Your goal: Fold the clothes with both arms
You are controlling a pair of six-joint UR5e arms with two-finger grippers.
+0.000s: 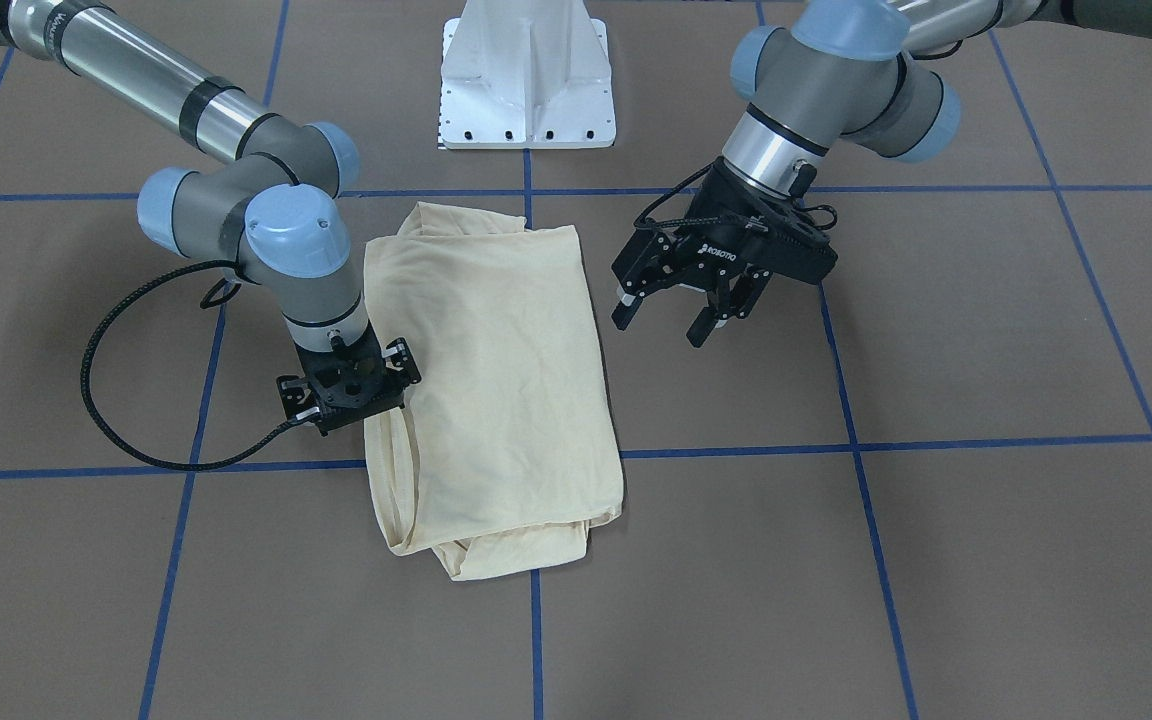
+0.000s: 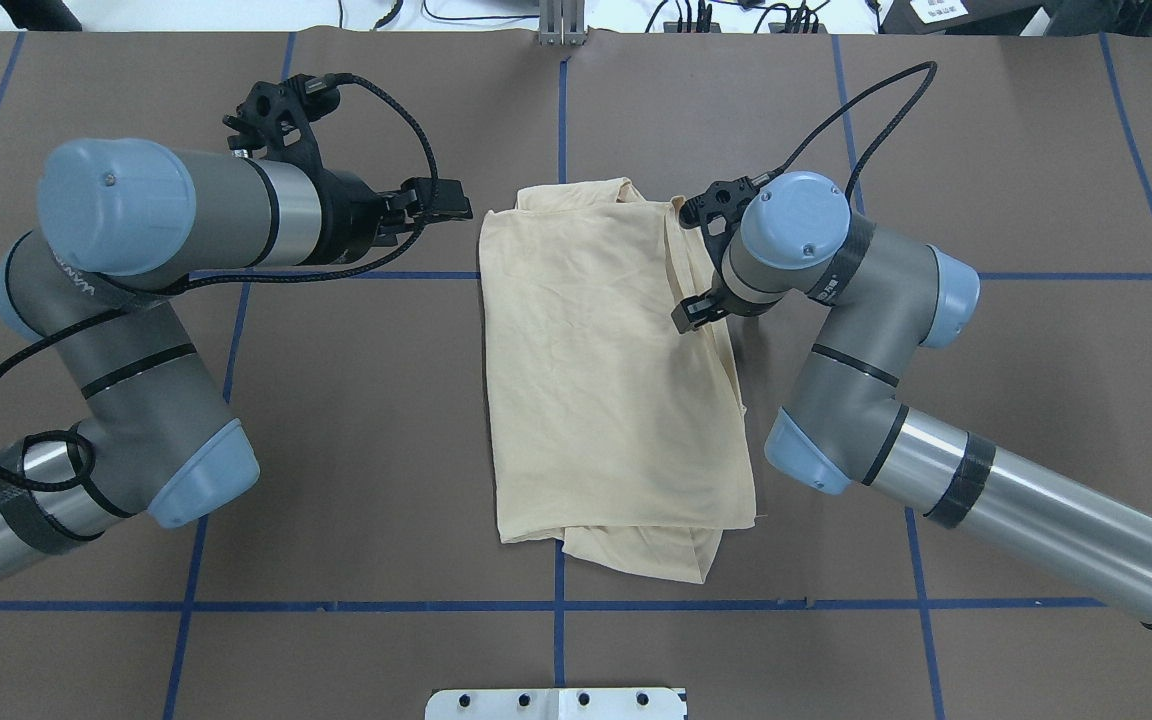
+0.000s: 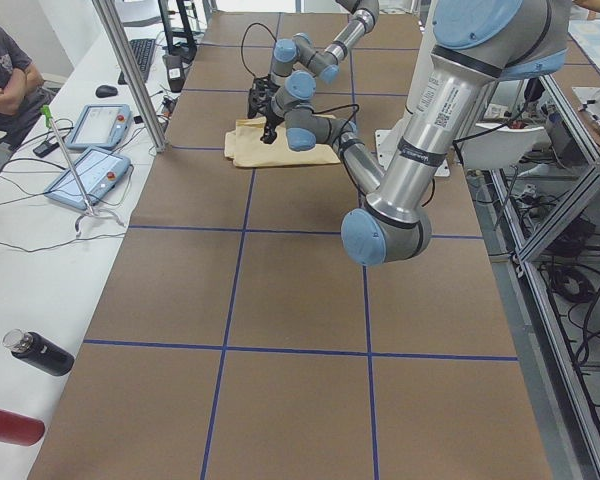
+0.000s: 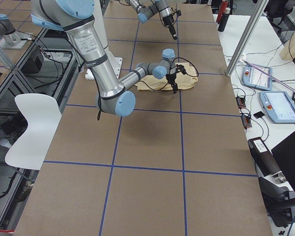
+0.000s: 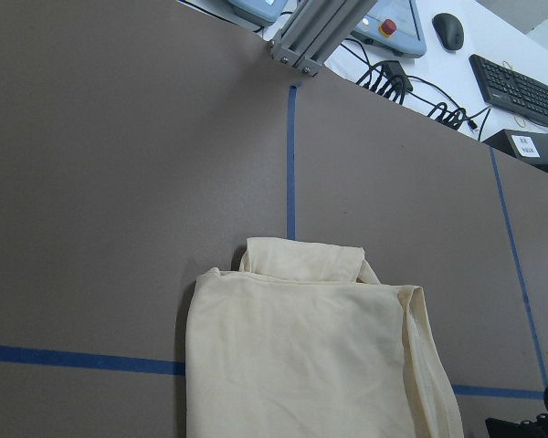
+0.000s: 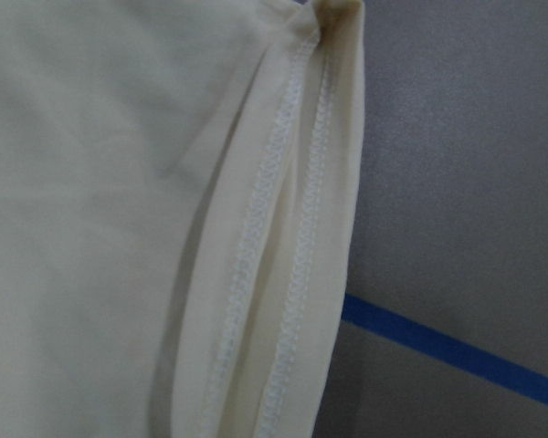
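- Shirt [image 1: 496, 390] — lies folded and flat at the middle of the worktop [image 1: 986, 350], long axis running from the robot's side to the operators' side.
- Pedestal base [image 1: 528, 75] — behind the shirt at the robot's edge, well apart from it.
- Right pincer [image 1: 348, 392] — directly over the shirt's right edge, pointing down. It seems to meet the cloth, though the wrist hides the contact.
- Left pincer [image 1: 678, 318] — just beside the shirt's left edge, held above the worktop, apart from the cloth.
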